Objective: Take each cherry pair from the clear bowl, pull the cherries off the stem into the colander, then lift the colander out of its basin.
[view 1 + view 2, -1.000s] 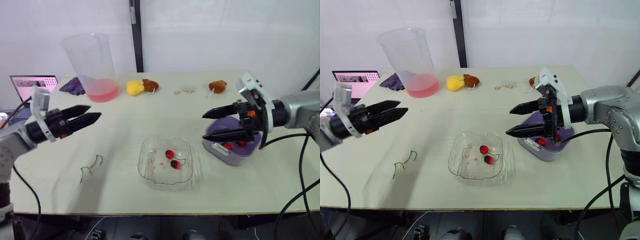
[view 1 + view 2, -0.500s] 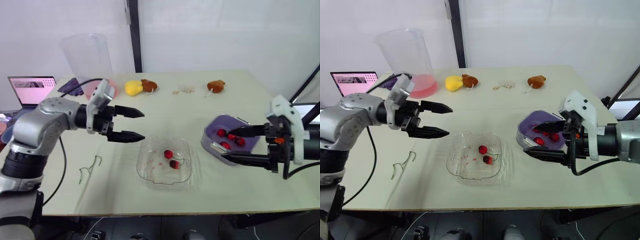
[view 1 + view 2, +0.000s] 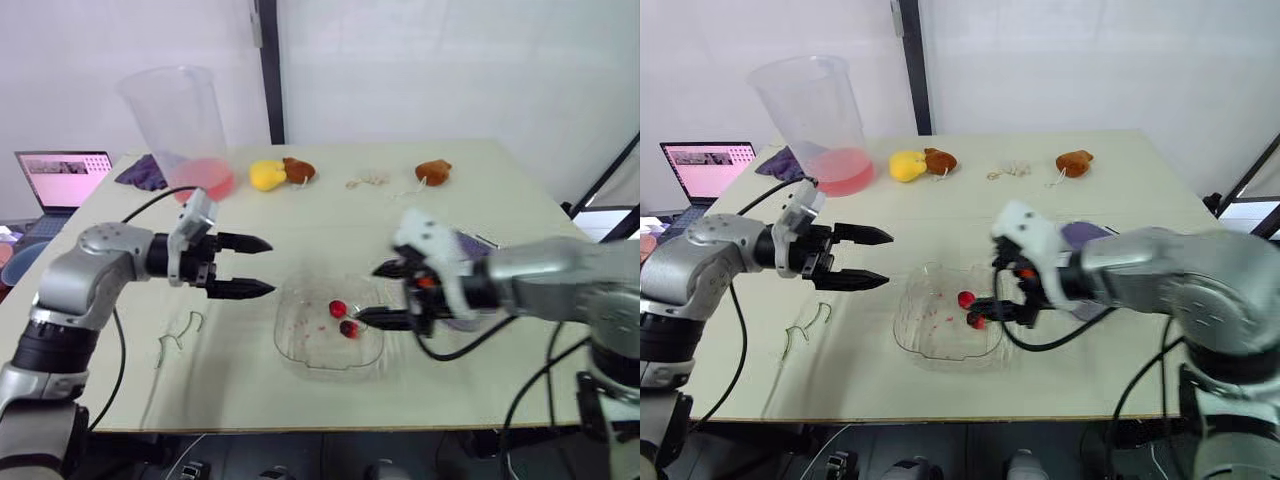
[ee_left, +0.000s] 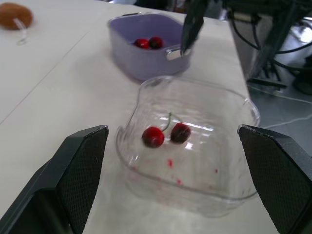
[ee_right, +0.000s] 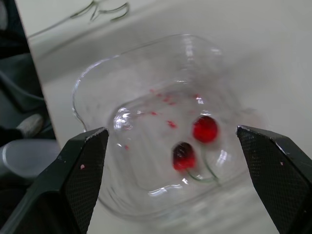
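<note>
A clear bowl [image 3: 300,340] sits at the table's middle front with one cherry pair [image 3: 344,318] on a shared stem inside. My right gripper [image 3: 372,293] is open, its fingers over the bowl's right rim, just right of the cherries [image 5: 204,129]. My left gripper [image 3: 268,266] is open, hovering just left of the bowl and pointing at it. The purple colander in its basin [image 4: 146,48] stands right of the bowl with several red cherries [image 4: 148,43] in it. From the head views my right arm hides most of it.
A tall clear pitcher [image 3: 185,130] with pink liquid stands at the back left, by a purple cloth [image 3: 145,172] and a laptop [image 3: 65,175]. Yellow and brown pieces [image 3: 282,174] and another brown piece [image 3: 434,172] lie along the back. Loose stems [image 3: 180,335] lie front left.
My right gripper has swung left from beside the basin to the bowl's right rim. My left gripper has drawn back slightly to the left. Both stay open.
</note>
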`<action>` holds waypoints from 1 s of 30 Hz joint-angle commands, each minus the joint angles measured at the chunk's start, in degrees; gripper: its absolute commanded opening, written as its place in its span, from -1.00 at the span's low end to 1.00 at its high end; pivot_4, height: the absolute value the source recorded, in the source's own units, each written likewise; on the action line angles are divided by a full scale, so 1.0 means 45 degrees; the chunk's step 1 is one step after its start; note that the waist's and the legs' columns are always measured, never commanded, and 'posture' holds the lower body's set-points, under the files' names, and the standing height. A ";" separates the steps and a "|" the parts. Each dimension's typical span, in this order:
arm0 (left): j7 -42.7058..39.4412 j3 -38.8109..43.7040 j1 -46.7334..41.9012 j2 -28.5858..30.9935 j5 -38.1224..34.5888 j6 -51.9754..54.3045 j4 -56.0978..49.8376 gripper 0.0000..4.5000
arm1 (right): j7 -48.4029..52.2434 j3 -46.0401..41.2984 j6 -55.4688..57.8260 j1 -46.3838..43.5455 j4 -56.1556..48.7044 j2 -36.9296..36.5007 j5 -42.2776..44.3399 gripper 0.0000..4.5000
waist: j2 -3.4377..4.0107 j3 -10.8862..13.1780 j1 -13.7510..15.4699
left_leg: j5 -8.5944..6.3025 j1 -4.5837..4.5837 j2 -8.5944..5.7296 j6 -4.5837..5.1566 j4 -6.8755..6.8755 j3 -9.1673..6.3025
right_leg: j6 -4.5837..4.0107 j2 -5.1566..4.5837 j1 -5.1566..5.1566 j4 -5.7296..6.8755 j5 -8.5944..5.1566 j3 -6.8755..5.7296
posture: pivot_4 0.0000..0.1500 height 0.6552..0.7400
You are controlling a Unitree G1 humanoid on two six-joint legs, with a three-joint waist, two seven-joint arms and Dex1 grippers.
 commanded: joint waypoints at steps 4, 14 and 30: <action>0.0970 0.1031 0.0847 0.0176 -0.0524 0.0684 -0.1613 0.99 | -0.1942 0.3269 0.0085 -0.0643 0.1558 0.0306 -0.0503 1.00 | -0.0005 -0.0003 0.0025 | 0.0000 0.0001 -0.0006 0.0000 0.0009 -0.0014 | -0.0001 0.0000 0.0006 0.0003 0.0001 -0.0005 | 1.00 1.00; 0.1601 0.1567 0.1288 0.0476 -0.0914 0.1303 -0.2367 0.99 | -0.2007 0.5080 0.0085 -0.1643 0.2180 0.0705 -0.1634 1.00 | -0.0005 -0.0004 -0.0080 | 0.0001 0.0001 0.0002 -0.0001 0.0000 -0.0012 | -0.0001 0.0011 -0.0007 0.0011 0.0001 -0.0005 | 1.00 1.00; 0.2393 0.1979 0.1762 0.0671 -0.1558 0.2162 -0.3535 1.00 | -0.0979 0.7496 0.0085 -0.2510 0.2650 0.0912 -0.3515 0.18 | -0.0005 -0.0005 -0.0156 | 0.0001 0.0003 0.0002 -0.0002 0.0001 -0.0013 | -0.0001 0.0011 -0.0006 0.0015 0.0001 -0.0006 | 1.00 1.00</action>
